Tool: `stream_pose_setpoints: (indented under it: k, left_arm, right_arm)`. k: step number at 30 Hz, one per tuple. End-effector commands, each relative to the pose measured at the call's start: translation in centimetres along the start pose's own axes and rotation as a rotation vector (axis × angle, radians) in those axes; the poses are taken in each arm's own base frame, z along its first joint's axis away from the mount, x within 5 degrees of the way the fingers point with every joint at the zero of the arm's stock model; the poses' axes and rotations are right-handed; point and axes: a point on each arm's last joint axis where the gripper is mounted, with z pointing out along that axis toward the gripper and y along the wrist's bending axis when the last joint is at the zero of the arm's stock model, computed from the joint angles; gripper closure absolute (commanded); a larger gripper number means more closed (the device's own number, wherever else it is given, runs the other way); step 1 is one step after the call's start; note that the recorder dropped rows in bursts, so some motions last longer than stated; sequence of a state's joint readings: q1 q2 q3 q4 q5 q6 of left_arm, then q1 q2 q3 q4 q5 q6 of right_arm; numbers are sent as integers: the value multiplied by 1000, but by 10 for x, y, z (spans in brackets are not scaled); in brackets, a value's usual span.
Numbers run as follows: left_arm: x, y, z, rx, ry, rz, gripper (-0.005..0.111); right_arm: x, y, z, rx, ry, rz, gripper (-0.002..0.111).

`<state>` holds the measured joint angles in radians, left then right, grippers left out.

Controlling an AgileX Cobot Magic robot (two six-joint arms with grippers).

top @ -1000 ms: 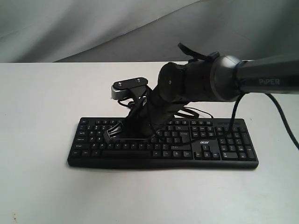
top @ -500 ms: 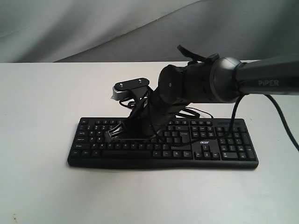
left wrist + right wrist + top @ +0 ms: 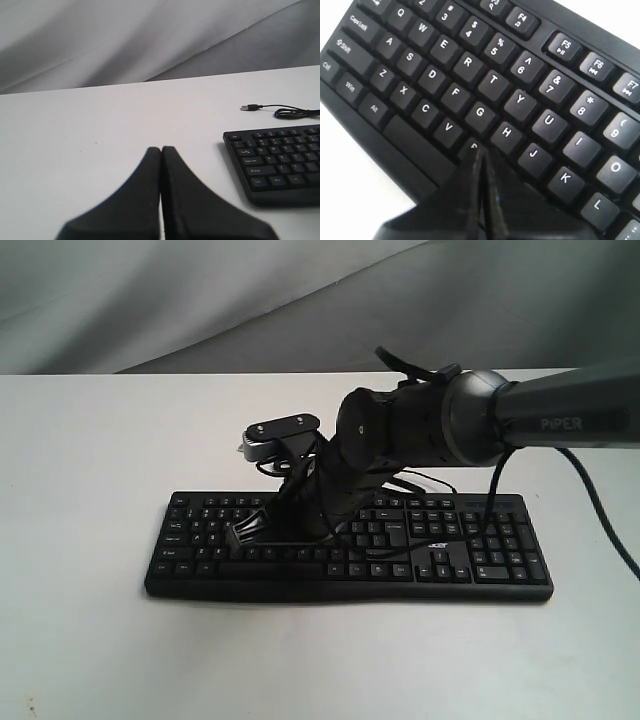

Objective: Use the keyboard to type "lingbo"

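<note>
The black keyboard point(image 3: 470, 562) lies across the white table, its "acer" logo point(image 3: 441, 546) beside the arrow keys. My right arm reaches in from the right and across its middle. The right gripper point(image 3: 243, 532) is shut, and its tip rests on the bottom letter row. In the right wrist view the shut right gripper point(image 3: 481, 150) touches the B key point(image 3: 469, 145), partly covering it, below G and H. My left gripper point(image 3: 161, 149) is shut with nothing in it, over bare table beside the keyboard's Ctrl-and-Shift end point(image 3: 272, 162). It does not show in the exterior view.
The keyboard's thin USB cable point(image 3: 287, 112) lies loose behind the keyboard, its plug point(image 3: 245, 107) on the table. A grey cloth backdrop point(image 3: 200, 300) hangs behind the table's far edge. The right arm's own cable point(image 3: 498, 490) droops over the number pad side.
The right arm has sunk a little and its shut gripper has come down onto the bottom letter row. The keyboard has not moved.
</note>
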<state>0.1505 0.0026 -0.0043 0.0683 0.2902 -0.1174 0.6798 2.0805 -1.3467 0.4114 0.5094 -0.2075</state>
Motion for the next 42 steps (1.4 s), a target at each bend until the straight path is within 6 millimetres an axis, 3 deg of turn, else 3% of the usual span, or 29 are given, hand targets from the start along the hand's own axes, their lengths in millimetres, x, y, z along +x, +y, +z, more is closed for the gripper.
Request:
stream_pose_setpoints:
  k: [1, 31, 38, 42]
  left_arm:
    - [1, 0, 0, 1, -3, -12, 106]
    - [1, 0, 0, 1, -3, -12, 106]
    - [1, 0, 0, 1, -3, -12, 106]
    - [1, 0, 0, 1, -3, -12, 106]
  right_arm:
    - [-1, -1, -1, 8, -20, -7, 108]
    - [1, -3, 8, 12, -7, 4, 108]
    - [7, -6, 18, 12, 32, 21, 108]
    - [3, -3, 9, 9, 8, 16, 108]
